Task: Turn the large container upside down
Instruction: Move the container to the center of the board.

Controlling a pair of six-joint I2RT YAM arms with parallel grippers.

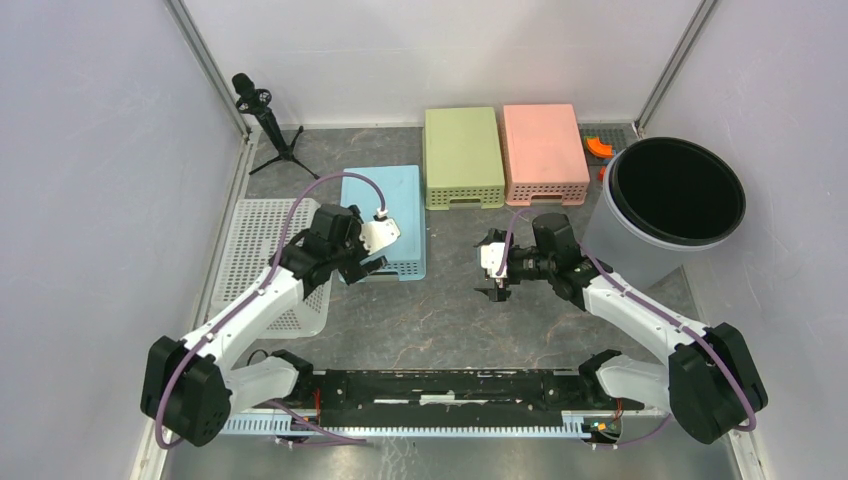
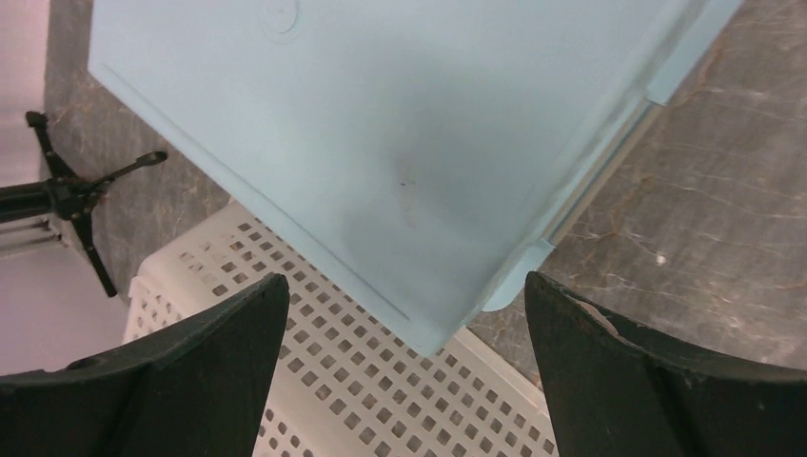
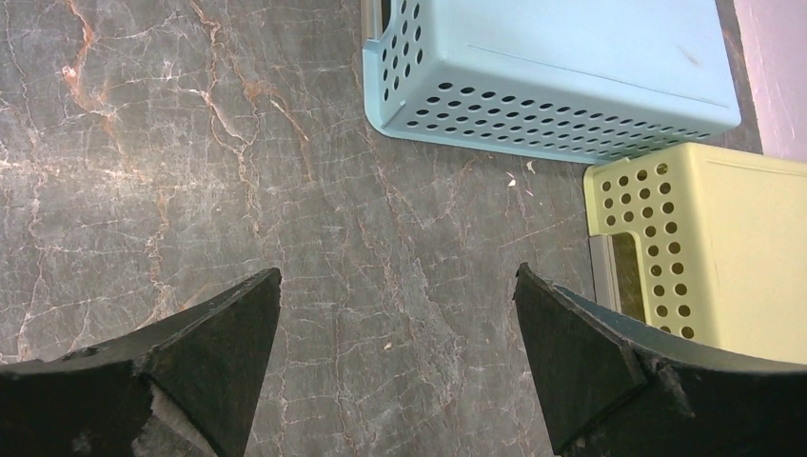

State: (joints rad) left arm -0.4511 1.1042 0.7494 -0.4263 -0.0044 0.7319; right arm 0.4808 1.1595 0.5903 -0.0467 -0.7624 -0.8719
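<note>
The large container (image 1: pixel 672 205) is a grey round bin with a black inside. It stands upright, mouth up, at the right side of the table in the top view, and neither wrist view shows it. My right gripper (image 1: pixel 492 280) (image 3: pixel 397 270) hangs open over bare marbled table left of the bin, well apart from it, with nothing between its fingers. My left gripper (image 1: pixel 365 255) (image 2: pixel 403 278) is open too, hovering over the near corner of an overturned blue basket (image 1: pixel 385 205) (image 2: pixel 381 124).
A white perforated tray (image 1: pixel 262 250) (image 2: pixel 362 381) lies at the left. Overturned green (image 1: pixel 462 155) (image 3: pixel 723 248) and pink (image 1: pixel 543 152) baskets sit at the back. An orange piece (image 1: pixel 600 148) lies behind the bin. A black tripod (image 1: pixel 262 120) stands back left.
</note>
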